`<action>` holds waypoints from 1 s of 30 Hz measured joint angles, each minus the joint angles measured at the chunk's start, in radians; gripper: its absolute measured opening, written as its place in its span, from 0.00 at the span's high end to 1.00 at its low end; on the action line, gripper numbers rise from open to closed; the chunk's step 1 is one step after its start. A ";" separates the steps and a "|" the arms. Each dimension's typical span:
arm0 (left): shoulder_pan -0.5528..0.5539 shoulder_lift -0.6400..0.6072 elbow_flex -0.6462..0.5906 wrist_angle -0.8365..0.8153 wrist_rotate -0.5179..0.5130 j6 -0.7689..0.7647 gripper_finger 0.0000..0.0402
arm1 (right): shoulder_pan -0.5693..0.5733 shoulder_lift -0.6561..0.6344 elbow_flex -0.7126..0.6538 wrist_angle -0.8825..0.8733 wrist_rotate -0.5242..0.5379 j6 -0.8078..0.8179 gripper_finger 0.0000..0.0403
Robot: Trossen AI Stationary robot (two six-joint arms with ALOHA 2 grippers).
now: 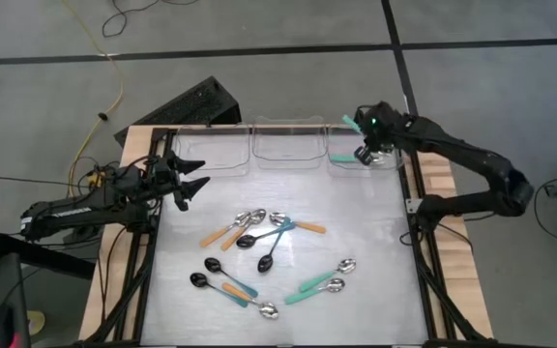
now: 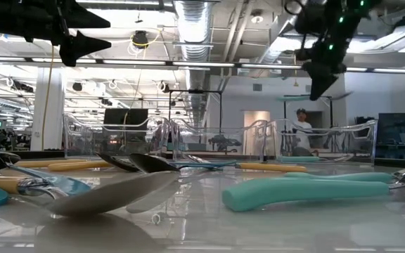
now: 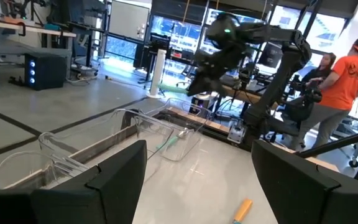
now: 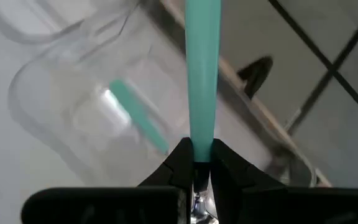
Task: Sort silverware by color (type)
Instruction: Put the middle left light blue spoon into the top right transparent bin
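While gripper [image 4: 197, 163] pinches smooth teal spoon [image 4: 202, 74].

From table height I see a teal-handled spoon [image 2: 308, 191] lying closest on the right, with a silver spoon bowl [image 2: 111, 197] beside it on the left. Orange handles [image 2: 69, 166] lie farther back. Clear bins [image 2: 209, 144] line the table's [image 2: 273, 228] far edge. My right tool [image 2: 320, 86] hangs above the right bin, pinching a teal spoon [image 2: 315, 98]. My left tool [image 2: 83, 31] hovers upper left, fingers apart. A person [image 2: 302, 133] stands beyond.
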 joint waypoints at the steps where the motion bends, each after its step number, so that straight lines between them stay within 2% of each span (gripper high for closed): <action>1: 0.000 0.000 0.000 0.000 0.000 0.000 0.31 | -0.024 0.004 -0.017 0.033 -0.028 -0.028 0.86; 9: 0.000 0.000 0.000 -0.003 -0.005 0.001 0.31 | -0.145 0.077 -0.124 0.130 -0.121 -0.207 0.86; 22: 0.000 0.000 0.000 -0.005 -0.026 -0.006 0.31 | -0.193 0.319 -0.172 0.308 -0.127 -0.214 0.84; 30: 0.000 0.000 0.000 -0.006 -0.026 -0.006 0.31 | -0.192 0.378 -0.168 0.311 -0.161 -0.210 0.83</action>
